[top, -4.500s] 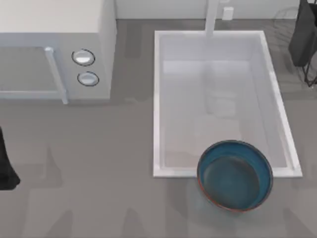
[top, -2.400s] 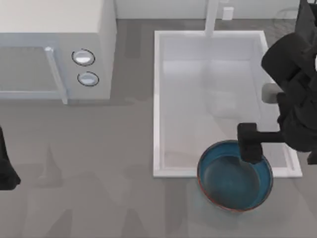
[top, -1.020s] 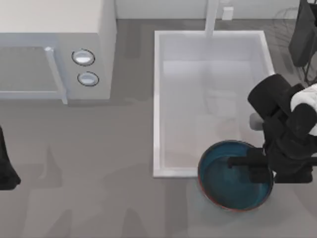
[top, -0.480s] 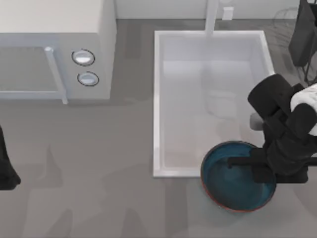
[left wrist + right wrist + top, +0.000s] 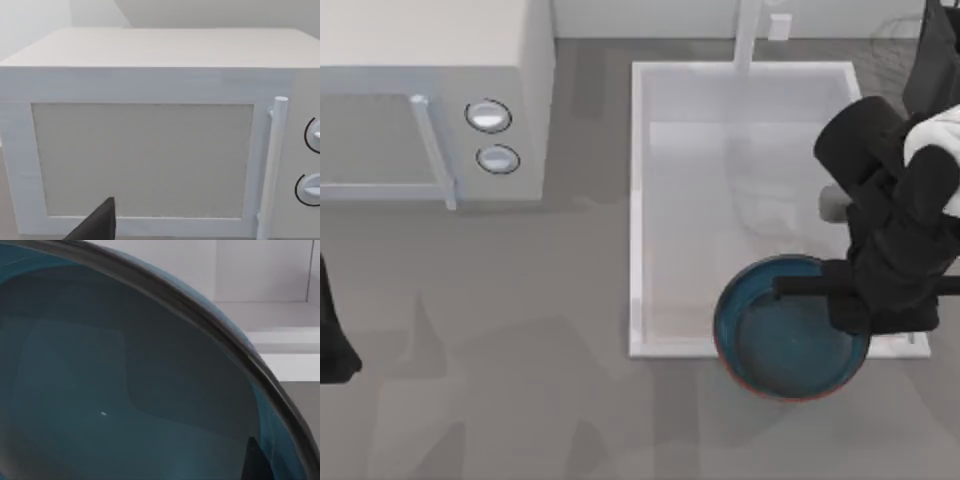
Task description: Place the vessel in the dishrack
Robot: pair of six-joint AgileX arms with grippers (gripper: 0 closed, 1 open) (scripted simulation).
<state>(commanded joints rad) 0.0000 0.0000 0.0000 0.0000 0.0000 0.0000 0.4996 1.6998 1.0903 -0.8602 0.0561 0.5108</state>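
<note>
The right gripper was clamped on the right-hand rim of the vessel; the teal bowl hung over the near edge of the white sink, half across its front rim; the dishrack showed as thin wires at the far right corner, well apart; the left arm sat parked at the table's left edge, facing the microwave; whether its fingers were closed, I could not tell.

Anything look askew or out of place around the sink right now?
The shallow teal-blue bowl overlaps the white sink basin's near rim, with the right end effector at its right edge. Nothing spilled or damaged.
</note>
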